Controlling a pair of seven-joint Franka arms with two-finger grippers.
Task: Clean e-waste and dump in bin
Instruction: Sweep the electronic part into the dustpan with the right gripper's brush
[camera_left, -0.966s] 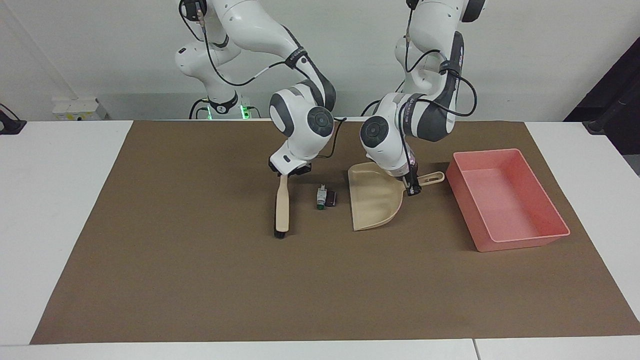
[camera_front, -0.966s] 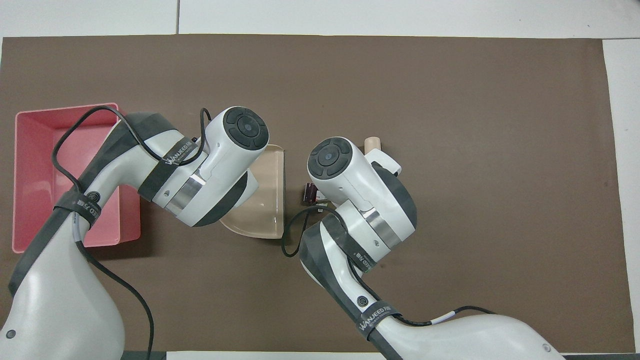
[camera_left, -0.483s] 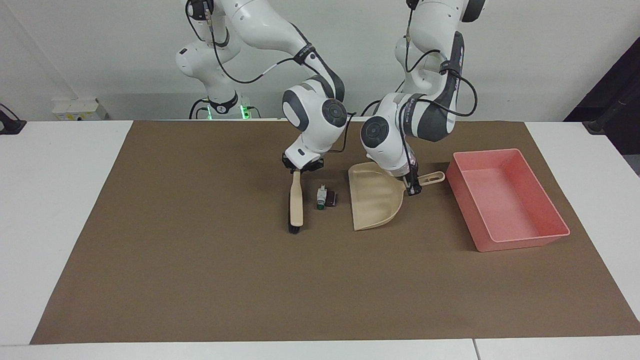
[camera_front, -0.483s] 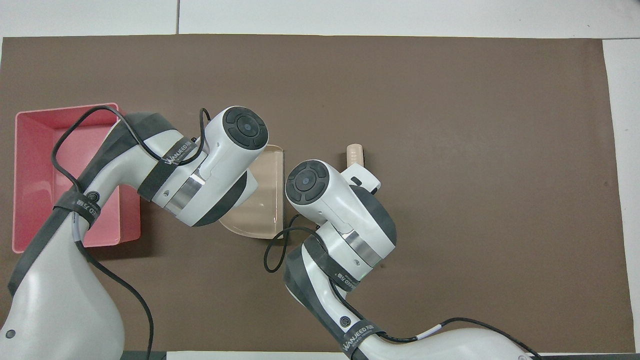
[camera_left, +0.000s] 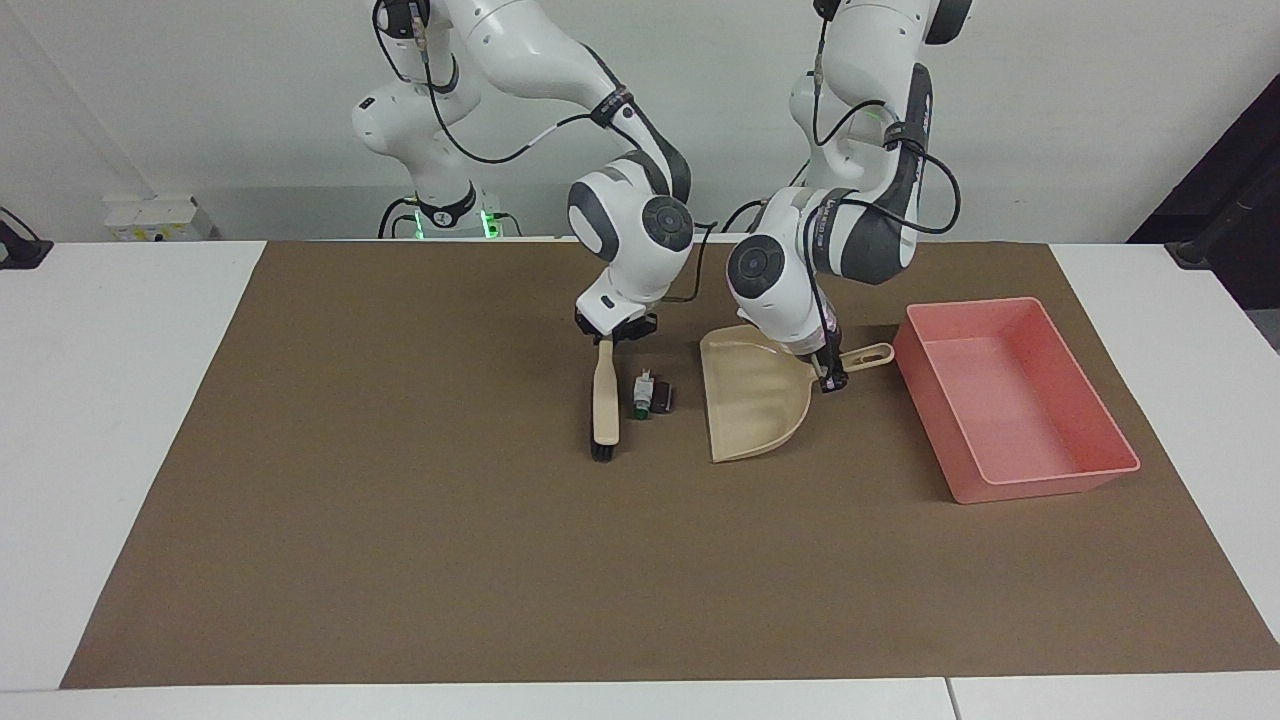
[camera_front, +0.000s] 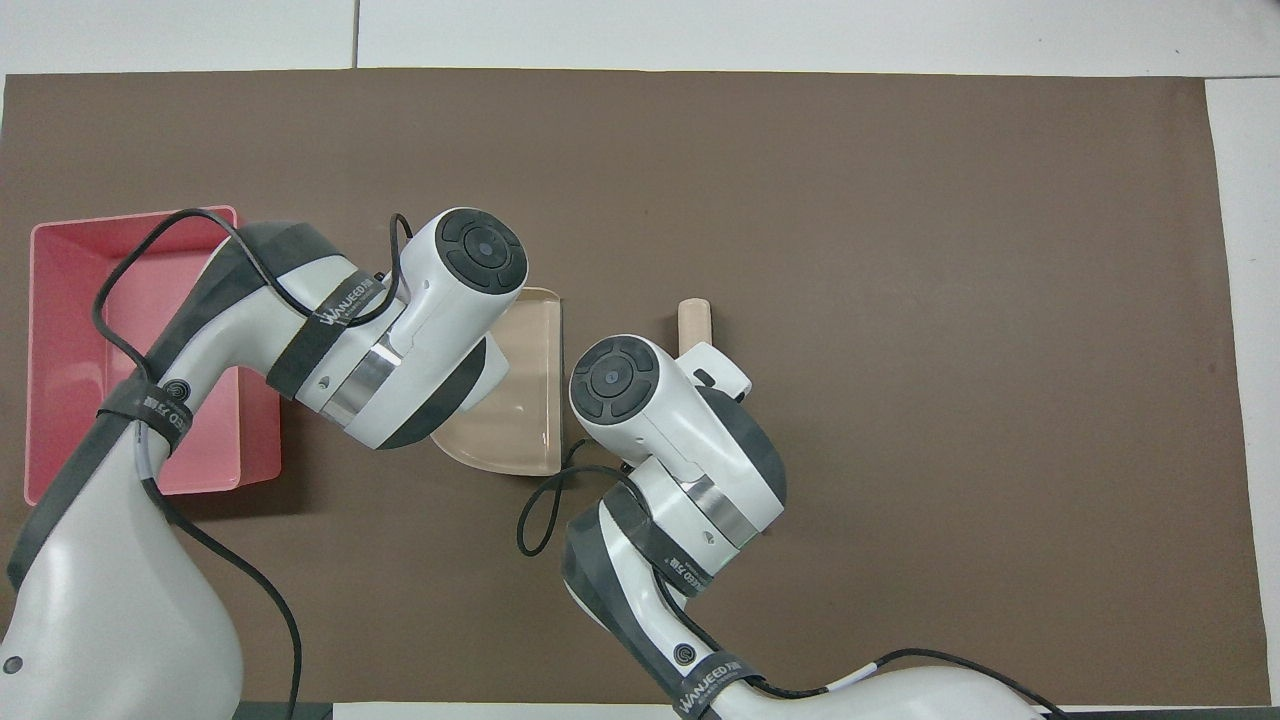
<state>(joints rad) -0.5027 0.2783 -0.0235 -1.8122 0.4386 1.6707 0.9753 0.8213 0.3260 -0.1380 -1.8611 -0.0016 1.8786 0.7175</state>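
Reading "WANJEED", straps (camera_front: 335, 305) wrap both arms. Right gripper (camera_left: 612, 337) clamps the brush (camera_left: 605, 405) beside the e-waste (camera_left: 651, 394); left gripper (camera_left: 829, 377) clamps the dustpan (camera_left: 752, 405). Bin (camera_left: 1095, 400) sits toward the left arm's end.

A brown mat (camera_left: 400, 560) covers most of a white table (camera_left: 110, 420), whose bare top shows at three and nine o'clock. At twelve o'clock a plain pale wall (camera_left: 200, 110) rises. A dark object (camera_left: 1215, 190) stands at two o'clock.
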